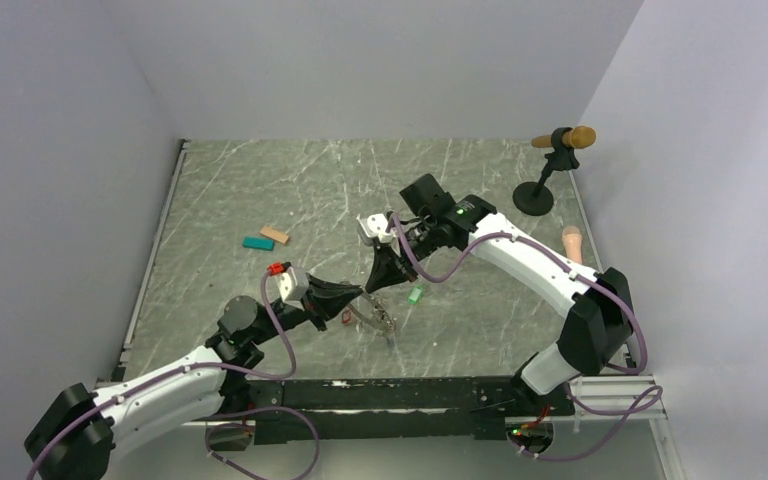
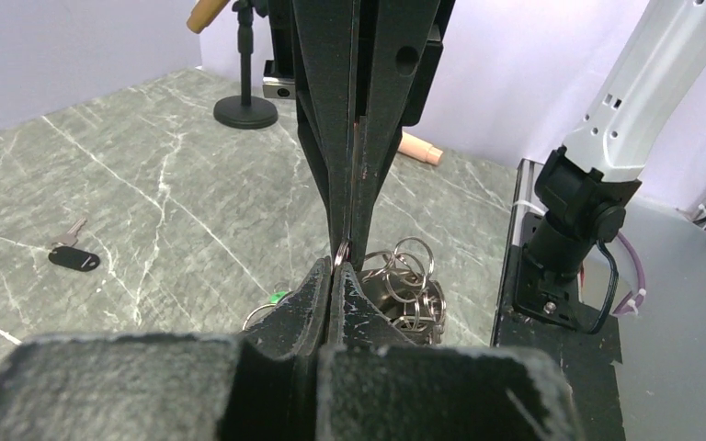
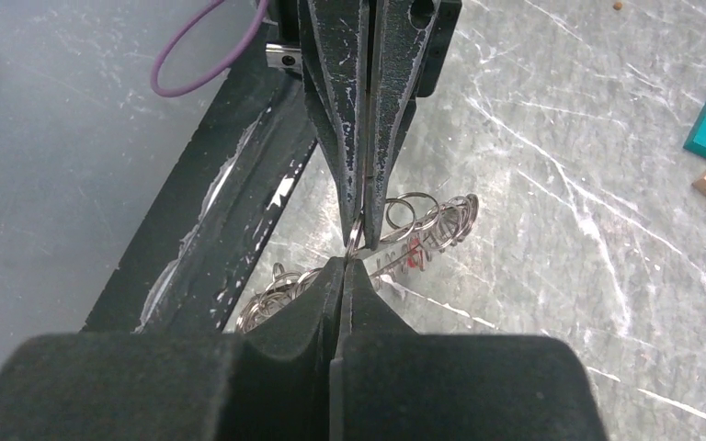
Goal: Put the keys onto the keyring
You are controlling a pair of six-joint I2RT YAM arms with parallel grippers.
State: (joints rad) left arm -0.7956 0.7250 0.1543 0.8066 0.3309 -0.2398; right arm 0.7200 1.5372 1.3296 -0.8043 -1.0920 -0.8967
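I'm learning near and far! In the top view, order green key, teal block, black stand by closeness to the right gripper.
1. green key, just right of the right gripper.
2. teal block, left.
3. black stand, back right.

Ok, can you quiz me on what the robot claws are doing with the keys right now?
1. True or false: the left claw and the right claw are both wide open.
2. Where is the small green-tagged key? A) in the left claw B) lying on the grey marble table C) in the right claw
3. Fill in: both claws pinch the bunch of silvery metal rings called the ____.
Key: 1 false, both are shut; 2 B; 3 keyring.
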